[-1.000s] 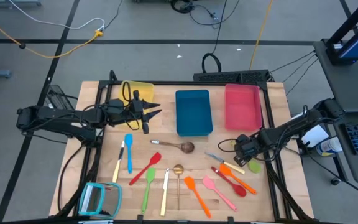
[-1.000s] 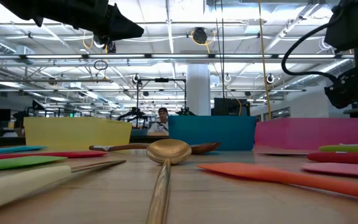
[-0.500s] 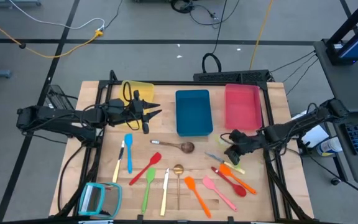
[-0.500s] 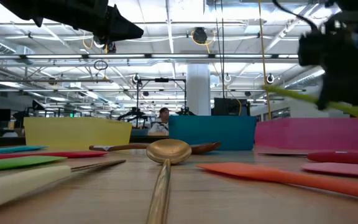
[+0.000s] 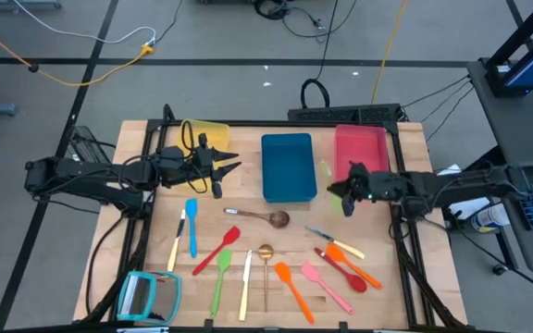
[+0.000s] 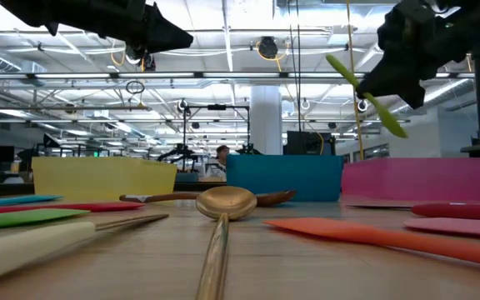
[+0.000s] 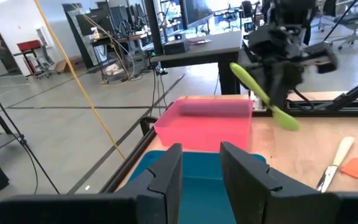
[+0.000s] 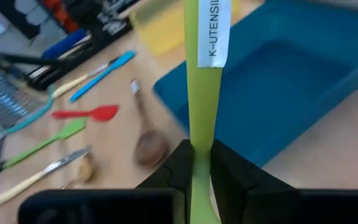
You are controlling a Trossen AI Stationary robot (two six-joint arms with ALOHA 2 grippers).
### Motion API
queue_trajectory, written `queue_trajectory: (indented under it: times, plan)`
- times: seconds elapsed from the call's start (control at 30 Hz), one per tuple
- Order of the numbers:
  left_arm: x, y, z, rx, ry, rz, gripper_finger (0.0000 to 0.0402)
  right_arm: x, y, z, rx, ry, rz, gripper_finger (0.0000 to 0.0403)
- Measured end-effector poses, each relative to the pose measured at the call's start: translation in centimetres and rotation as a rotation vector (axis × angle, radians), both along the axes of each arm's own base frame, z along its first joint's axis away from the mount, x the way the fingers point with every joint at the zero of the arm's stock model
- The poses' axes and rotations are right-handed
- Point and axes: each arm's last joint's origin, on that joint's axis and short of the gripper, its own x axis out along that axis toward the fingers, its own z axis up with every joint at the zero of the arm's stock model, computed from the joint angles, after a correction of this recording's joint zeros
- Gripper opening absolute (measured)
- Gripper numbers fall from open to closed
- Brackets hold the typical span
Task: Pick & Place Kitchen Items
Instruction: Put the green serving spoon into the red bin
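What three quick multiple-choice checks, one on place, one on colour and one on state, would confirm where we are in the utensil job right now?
1. Where is the right gripper?
A. Between the blue tray and the pink tray
B. Over the yellow tray
C. Over the teal-framed square

2. What colour is the utensil in that gripper?
A. Orange
B. Light green
C. Blue

3. How does the left gripper stand?
A. Shut on a spoon
B. Shut on a knife
C. Open, holding nothing

Answers:
1 A, the high view shows it in the gap between those two trays.
2 B, the right wrist view shows a green handle clamped between the fingers.
3 C, its fingers are spread apart beside the yellow tray.
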Motion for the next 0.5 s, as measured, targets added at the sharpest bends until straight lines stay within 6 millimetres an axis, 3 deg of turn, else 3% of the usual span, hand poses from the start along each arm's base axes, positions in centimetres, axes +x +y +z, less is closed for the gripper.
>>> queue_trajectory:
  times: [0.3,0.5]
  plan:
    - [0.0,0.0,0.0,0.001,-0.001,0.0,0.0111,-2.4,-3.4,1.9,-0.111,0.124,-0.185,0.0031]
    - [0.0,0.0,0.0,0.029,0.007,-0.002,0.0111,-4.0,-5.6,0.6,-0.103,0.302,-0.408,0.0042]
